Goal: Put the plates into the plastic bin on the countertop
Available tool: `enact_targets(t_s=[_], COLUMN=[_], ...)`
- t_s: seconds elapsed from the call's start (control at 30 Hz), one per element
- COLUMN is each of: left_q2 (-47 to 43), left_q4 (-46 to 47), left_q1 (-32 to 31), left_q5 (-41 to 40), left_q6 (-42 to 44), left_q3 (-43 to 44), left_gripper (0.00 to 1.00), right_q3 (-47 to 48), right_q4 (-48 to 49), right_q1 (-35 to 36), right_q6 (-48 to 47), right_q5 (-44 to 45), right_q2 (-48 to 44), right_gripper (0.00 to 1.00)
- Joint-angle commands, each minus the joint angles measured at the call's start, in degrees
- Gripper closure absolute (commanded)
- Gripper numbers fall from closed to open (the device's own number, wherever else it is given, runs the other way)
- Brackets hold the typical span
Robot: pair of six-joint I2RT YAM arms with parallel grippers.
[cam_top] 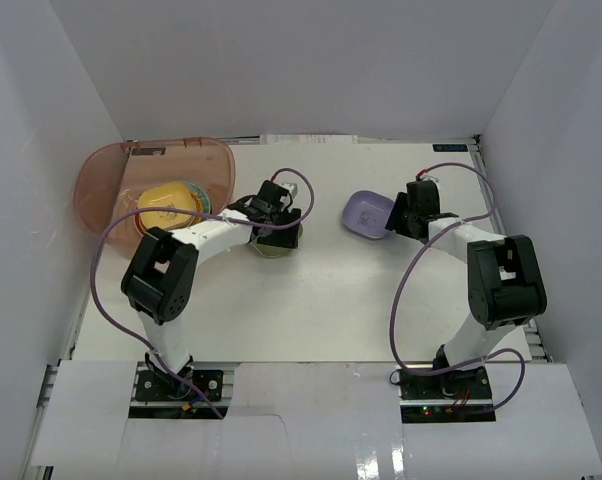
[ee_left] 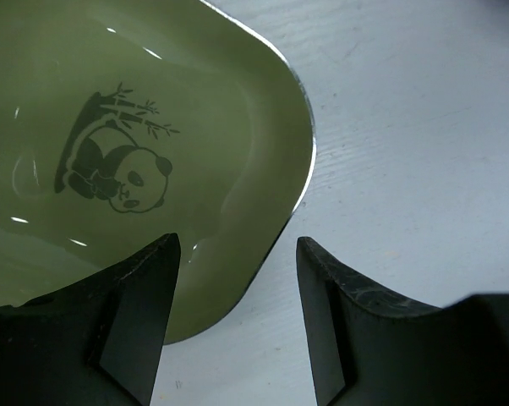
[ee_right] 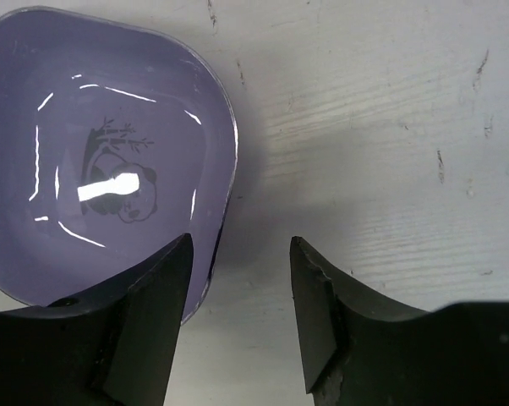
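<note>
The pinkish-brown plastic bin (cam_top: 101, 185) stands at the far left with a yellow plate (cam_top: 166, 207) inside. A green plate with a panda print (ee_left: 136, 144) lies on the white countertop (cam_top: 331, 290), mostly hidden under my left gripper (cam_top: 273, 215). In the left wrist view that gripper (ee_left: 238, 245) is open, one finger over the plate's rim, the other over bare table. A lavender panda plate (cam_top: 366, 212) lies right of centre, also in the right wrist view (ee_right: 102, 161). My right gripper (cam_top: 406, 215) is open (ee_right: 240, 245) and straddles its right edge.
White walls (cam_top: 21, 200) close in the table on the left, back and right. Purple cables (cam_top: 411, 290) loop from both arms over the table. The bin sits against the left wall.
</note>
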Motion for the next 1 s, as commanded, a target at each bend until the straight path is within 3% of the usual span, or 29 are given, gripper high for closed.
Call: enact_targets(t_s=[0.0,0.2,0.3,0.33,0.47,0.57,0.7,0.83,0.97], left_q2=[0.4,4.6,5.2,5.2,3.0,-0.8,-6.0,-8.2,-9.3], left_q4=[0.4,-1.4,-1.7,-1.8,-2.5,-3.9,-8.2,-14.6,-18.7], left_q1=[-1.2,-2.7,-3.0,-3.2,-4.6,-5.7,-5.7,-4.9,3.8], left_q5=[1.9,-2.6,-4.5,-5.8,-8.7,-8.5,-10.4,-20.3,-21.7], left_q6=[1.6,2.9,2.9,2.8,2.9,2.8,2.8,6.4,5.5], left_q3=[2.8,3.2,3.5,3.8,5.7,9.5,18.0,28.6,31.1], left_gripper=[0.32,0.36,0.61,0.79,1.0,1.0,1.0,1.0,1.0], right_q3=[3.3,3.6,3.3,3.3,1.9,0.5,-2.8,-5.3,-7.0], right_q4=[4.2,6.2,7.0,7.4,8.1,9.0,9.7,9.6,9.5], right_q1=[-1.2,-2.8,-3.0,-3.1,-3.2,-3.2,-3.2,-3.2,-2.9], right_q6=[2.5,3.8,4.4,4.5,4.9,4.9,4.6,3.7,3.4], right_q5=[-2.4,-6.1,-7.2,-7.6,-7.6,-6.7,-5.9,-7.0,-9.6], right_q2=[1.6,4.7,5.7,6.0,4.6,0.5,-6.6,-13.7,-20.2], right_gripper=[0.45,0.55,0.64,0.68,0.86,0.92,0.92,0.92,0.92])
